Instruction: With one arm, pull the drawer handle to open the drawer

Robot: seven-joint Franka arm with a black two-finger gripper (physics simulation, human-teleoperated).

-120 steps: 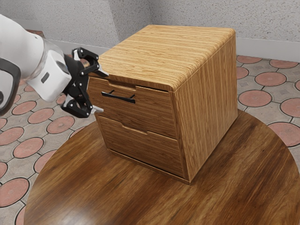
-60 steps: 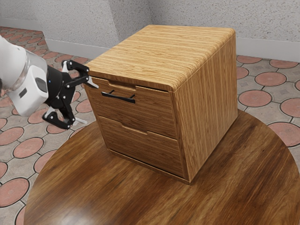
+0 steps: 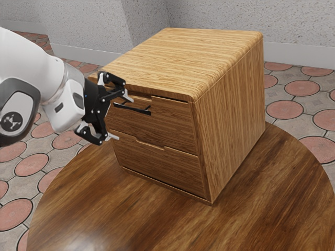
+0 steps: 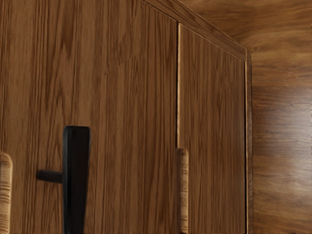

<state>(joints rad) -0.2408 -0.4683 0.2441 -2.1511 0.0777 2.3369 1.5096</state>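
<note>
So, basically nothing's opened yet imo. Top drawer looks flush w/ the wooden cabinet front, mid-frame in the exterior view, no gap showing. Its black handle sits just left of centre. Gripper is at left-centre, jaws spread wide, holding nothing, right by the handle's left end. Can't tell if the bar's btwn them. Left to do: clamp the bar, then pull.
</note>
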